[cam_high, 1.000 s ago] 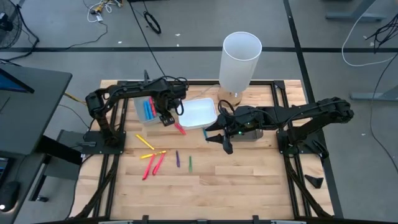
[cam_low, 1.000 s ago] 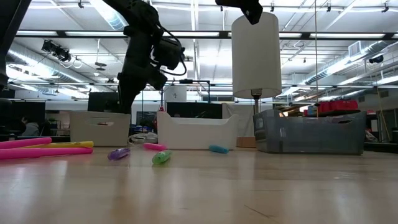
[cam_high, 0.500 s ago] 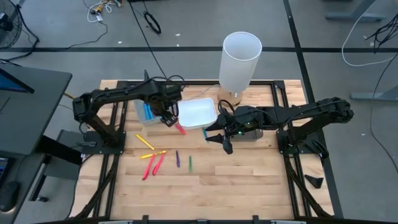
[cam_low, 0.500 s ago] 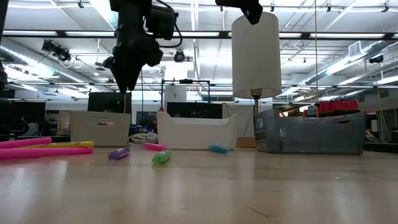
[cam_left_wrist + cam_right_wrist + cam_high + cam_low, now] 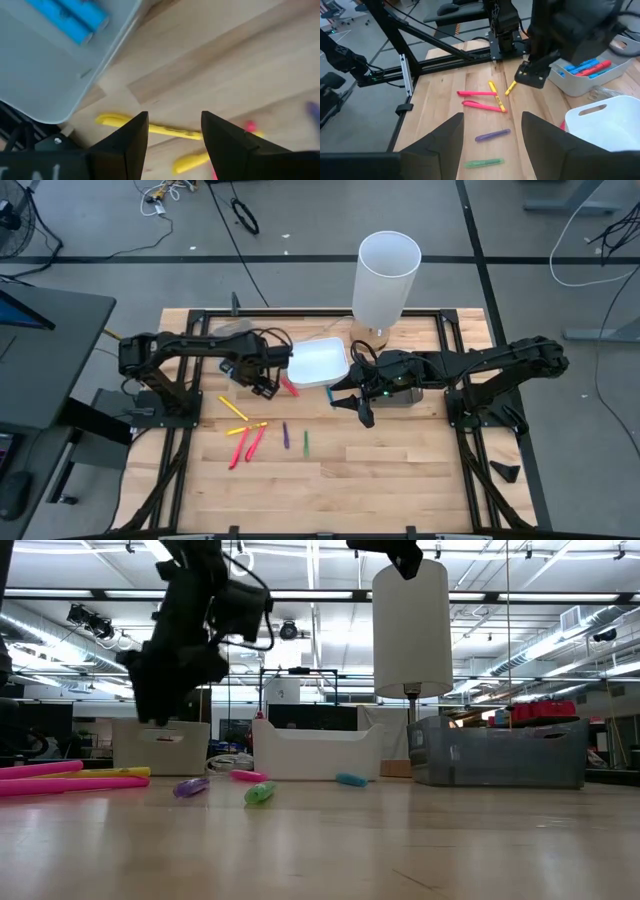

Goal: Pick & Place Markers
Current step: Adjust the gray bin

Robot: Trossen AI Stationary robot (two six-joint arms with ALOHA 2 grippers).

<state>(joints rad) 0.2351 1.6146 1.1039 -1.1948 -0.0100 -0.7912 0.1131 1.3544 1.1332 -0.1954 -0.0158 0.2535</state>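
Left end effector [image 5: 262, 385] hovering open and empty above the table [image 5: 400, 470], just beside the grey tray [image 5: 580, 82] already holding blue and red markers. Straight ahead in the left wrist view: a yellow marker [image 5: 150, 127] lying flat between the two fingers, a second yellow one [image 5: 192, 161] close by. More markers loose on the wood: three pink [image 5: 240, 448], a purple [image 5: 285, 436], a green [image 5: 306, 442], a blue. Right end effector [image 5: 362, 412] open, empty, parked near the white tray [image 5: 318, 363].

Best done, probably, by turning the wrist to straddle the yellow marker across its width, descending at mid-length, and closing only once clear of its neighbour, avoiding a double pickup.
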